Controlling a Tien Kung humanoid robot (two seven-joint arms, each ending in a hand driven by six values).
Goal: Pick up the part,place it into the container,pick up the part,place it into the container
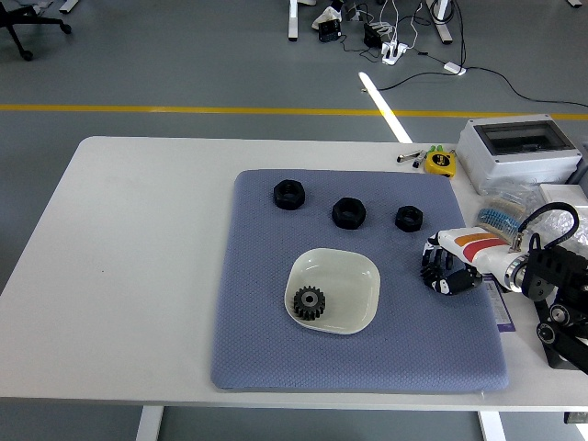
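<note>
Black small gear (432,273) now wrapped by the right hand (449,265) on the blue mat (276,358), second pick underway; next, lift and carry to the cream dish (354,276) holding the first gear (309,303).

A blue-grey mat (276,358) with a fine woven texture covers part of the white counter (138,239). On it sit a pale cream container (354,276) holding a black gear (309,302) and three black parts (348,212). The right hand (450,266) is white with orange and red stripes.

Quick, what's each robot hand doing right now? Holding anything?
Left hand: not in view.
Right hand: fingers curled down around a small black gear on the blue mat, which it appears to grip.
</note>
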